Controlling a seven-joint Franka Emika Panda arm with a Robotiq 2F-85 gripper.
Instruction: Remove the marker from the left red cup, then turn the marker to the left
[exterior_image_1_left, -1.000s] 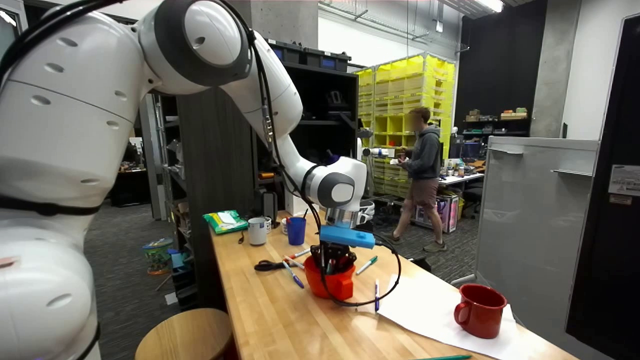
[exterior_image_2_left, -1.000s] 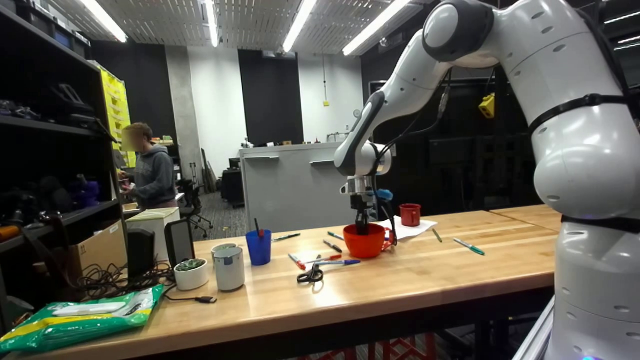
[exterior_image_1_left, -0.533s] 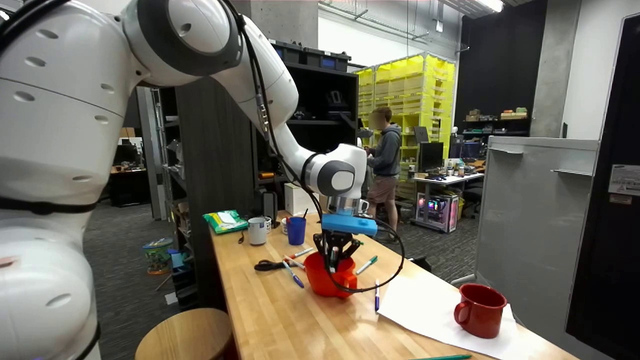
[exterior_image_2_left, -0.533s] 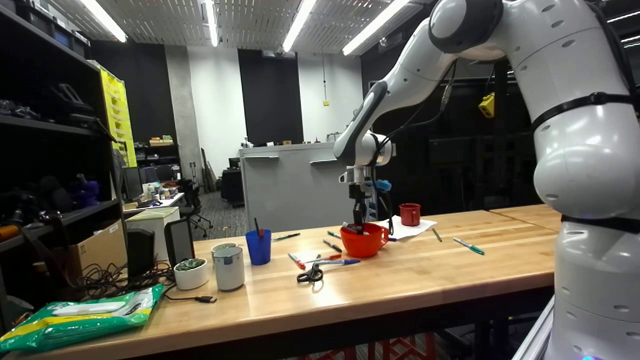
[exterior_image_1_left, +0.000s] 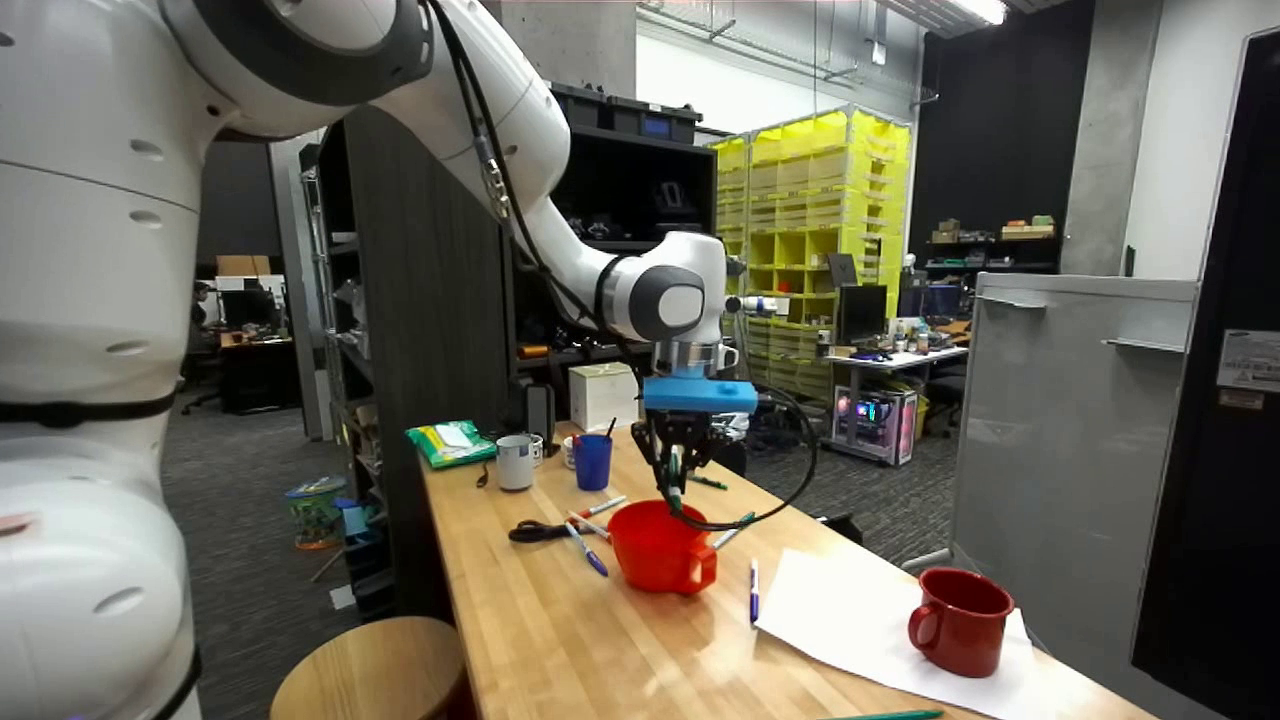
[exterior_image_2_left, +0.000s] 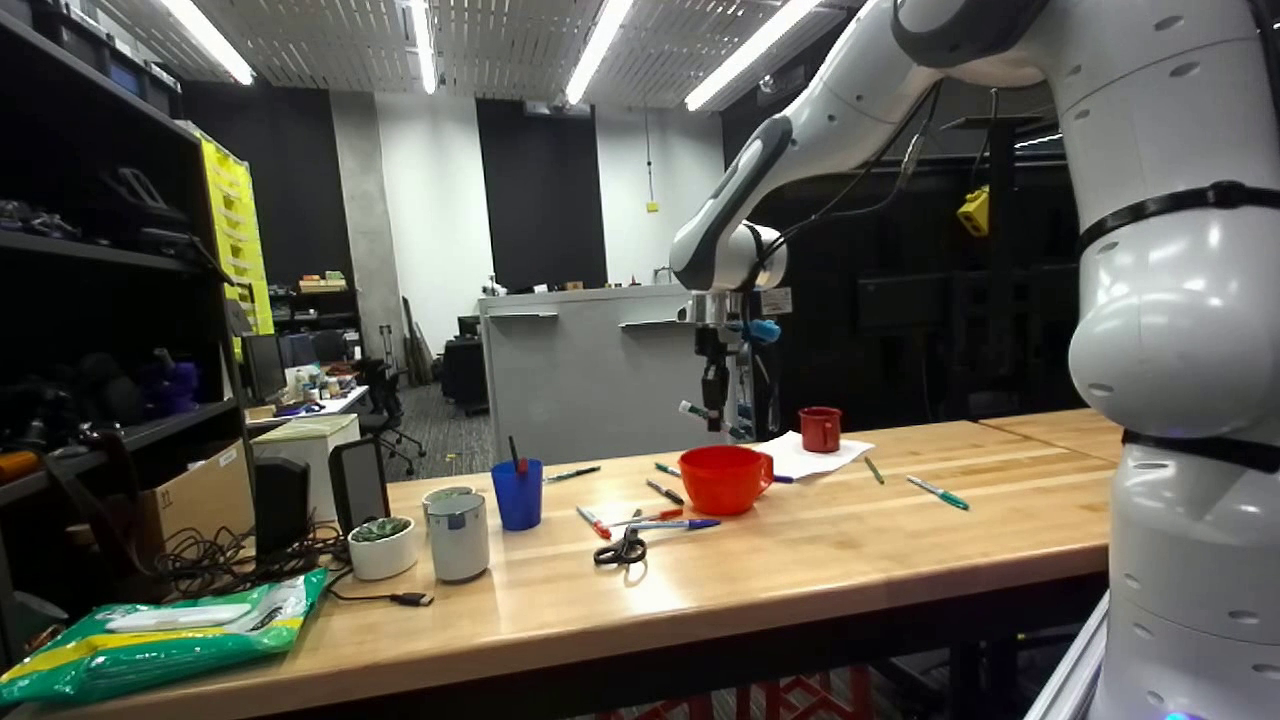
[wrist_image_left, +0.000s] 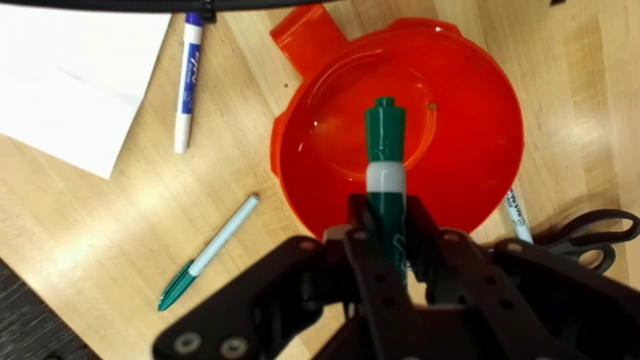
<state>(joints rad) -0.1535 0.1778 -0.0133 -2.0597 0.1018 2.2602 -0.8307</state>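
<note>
Jaws clamped across the barrel of the green-and-white marker (wrist_image_left: 385, 134), both ends jutting free | marker hangs tilted above the bright red cup (exterior_image_2_left: 722, 487), touching neither rim nor table (exterior_image_2_left: 850, 520) | probably held high so turning left won't knock the cup

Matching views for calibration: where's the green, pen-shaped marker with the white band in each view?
In an exterior view: green, white-banded marker just right of centre, lower half, above the wide, bright red cup.
In an exterior view: marker just right of centre, above the cup.
In the wrist view: marker right of centre, over the cup, held by the end effector.
Shared landmark: that cup.
</note>
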